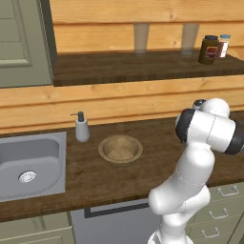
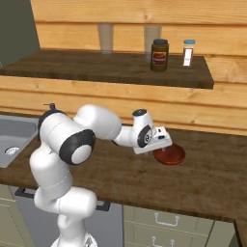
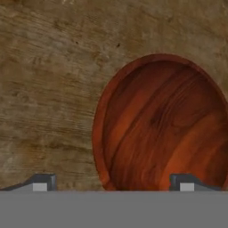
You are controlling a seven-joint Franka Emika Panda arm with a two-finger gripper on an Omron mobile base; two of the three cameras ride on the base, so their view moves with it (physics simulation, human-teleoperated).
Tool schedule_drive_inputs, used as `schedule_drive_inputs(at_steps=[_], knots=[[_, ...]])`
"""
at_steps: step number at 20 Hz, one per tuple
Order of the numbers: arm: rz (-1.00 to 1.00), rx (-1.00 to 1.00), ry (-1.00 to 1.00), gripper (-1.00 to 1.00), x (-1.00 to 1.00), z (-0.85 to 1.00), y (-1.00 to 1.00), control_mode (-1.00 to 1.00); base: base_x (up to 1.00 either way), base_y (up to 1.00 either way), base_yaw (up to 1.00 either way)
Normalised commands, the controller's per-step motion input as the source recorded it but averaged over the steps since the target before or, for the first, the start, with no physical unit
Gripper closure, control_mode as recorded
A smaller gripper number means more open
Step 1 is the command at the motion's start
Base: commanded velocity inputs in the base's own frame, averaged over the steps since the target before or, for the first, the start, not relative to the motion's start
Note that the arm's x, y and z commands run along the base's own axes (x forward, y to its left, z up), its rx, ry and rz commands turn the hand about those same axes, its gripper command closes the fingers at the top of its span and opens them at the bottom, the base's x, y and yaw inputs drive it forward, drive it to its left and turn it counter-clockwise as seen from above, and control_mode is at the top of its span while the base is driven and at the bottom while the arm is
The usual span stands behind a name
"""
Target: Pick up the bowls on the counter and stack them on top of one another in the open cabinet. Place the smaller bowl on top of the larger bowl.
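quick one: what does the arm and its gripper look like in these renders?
The arm is glossy white with rounded, bulbous links and dark grey-black bands at the joints. No cables show, but a small white logo marks the black patch near the hand. The hand is a blocky white piece. In the hand view, the gripper has two small dark grey fingertips with lighter grey pads.

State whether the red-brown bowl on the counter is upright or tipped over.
Upright: the red-brown bowl sits on the counter with its hollow facing up toward the gripper.

Soap dispenser [image 1: 81, 127] stands just beside steel sink [image 1: 28, 164]; dark jar [image 2: 159, 55] and white-labelled bottle [image 2: 188, 52] stand near each other on upper shelf [image 2: 111, 68].
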Motion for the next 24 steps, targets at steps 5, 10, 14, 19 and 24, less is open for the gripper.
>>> schedule_drive_inputs(at_steps=[5,10,14,19,24], knots=[[0.0,0.0,0.0,-1.0,0.14,-0.37,-0.06,-1.0,0.0,0.0,0.0],[0.0,0.0,0.0,1.0,0.14,-0.38,-0.1,-1.0,0.0,0.0,0.0],[0.0,0.0,0.0,1.0,0.05,-0.07,-0.03,-1.0,0.0,0.0,0.0],[0.0,0.01,0.0,1.0,0.01,0.01,0.0,-1.0,0.0,0.0,0.0],[-0.01,0.02,-0.15,1.0,-0.13,0.37,0.09,-1.0,0.0,0.0,0.0]])
